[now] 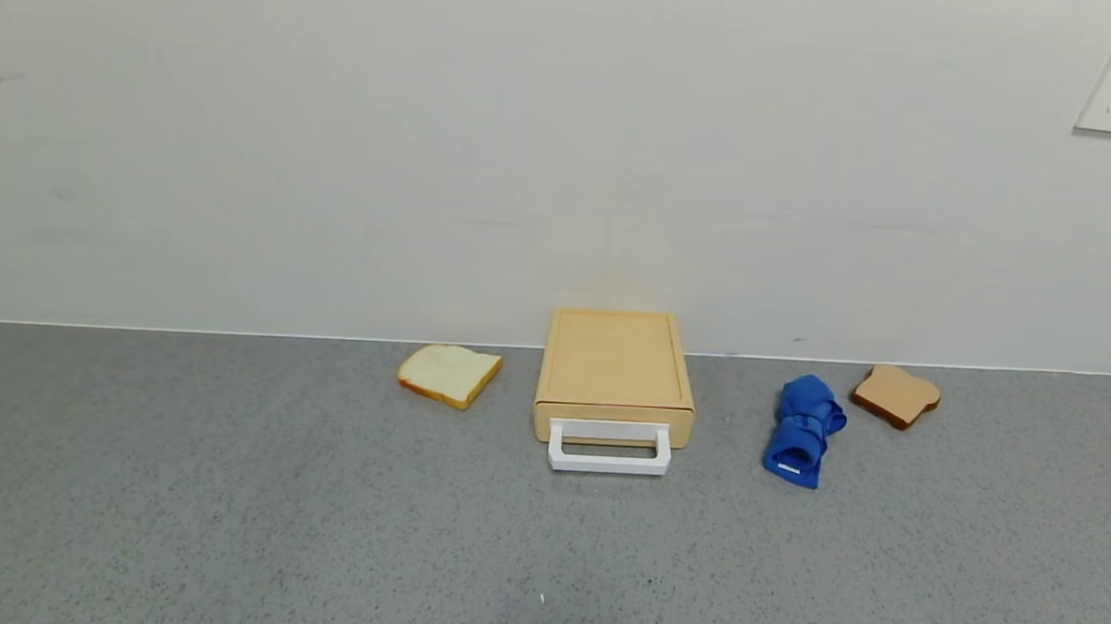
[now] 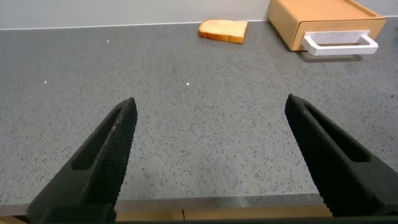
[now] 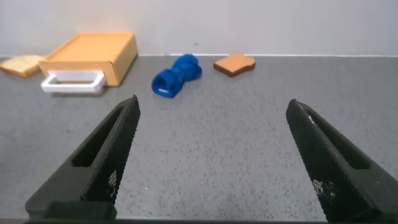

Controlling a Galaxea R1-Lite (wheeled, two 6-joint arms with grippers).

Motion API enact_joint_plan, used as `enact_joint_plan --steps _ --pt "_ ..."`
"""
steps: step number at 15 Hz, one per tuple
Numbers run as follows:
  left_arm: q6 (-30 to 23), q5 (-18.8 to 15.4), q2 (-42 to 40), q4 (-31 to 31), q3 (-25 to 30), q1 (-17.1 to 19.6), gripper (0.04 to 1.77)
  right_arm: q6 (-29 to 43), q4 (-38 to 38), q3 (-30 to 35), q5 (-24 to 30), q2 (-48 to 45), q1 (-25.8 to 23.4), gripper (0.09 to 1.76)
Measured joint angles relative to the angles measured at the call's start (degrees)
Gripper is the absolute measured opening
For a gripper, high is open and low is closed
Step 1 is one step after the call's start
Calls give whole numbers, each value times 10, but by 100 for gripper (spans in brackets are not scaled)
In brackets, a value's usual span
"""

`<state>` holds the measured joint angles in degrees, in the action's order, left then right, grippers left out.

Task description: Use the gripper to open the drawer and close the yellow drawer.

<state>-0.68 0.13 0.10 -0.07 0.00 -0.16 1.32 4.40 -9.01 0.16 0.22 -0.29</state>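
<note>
Head view: drawer (image 1: 615, 370) shut, against back wall, mid-counter, between pale bread slice (image 1: 449, 374) and blue cloth (image 1: 804, 430). Looks light, rigid, slick plastic; likely slides if pulled hard. Best hold: white loop handle (image 1: 609, 448). Left gripper (image 2: 211, 162) and right gripper (image 3: 214, 158) wide open, well short of it.

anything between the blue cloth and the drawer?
No. Head view shows bare grey counter between the cloth and the drawer.
</note>
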Motion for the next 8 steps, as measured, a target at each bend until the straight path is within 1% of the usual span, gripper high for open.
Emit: enact_joint_plan --steps 1,3,8 --pt "0 0 0 0 0 0 172 -7 -30 34 -2 -1 0 173" --pt "0 0 0 0 0 0 172 -15 -41 76 -15 -2 0 173" --pt "1 0 0 0 0 0 172 -12 -41 89 -13 -2 2 173"
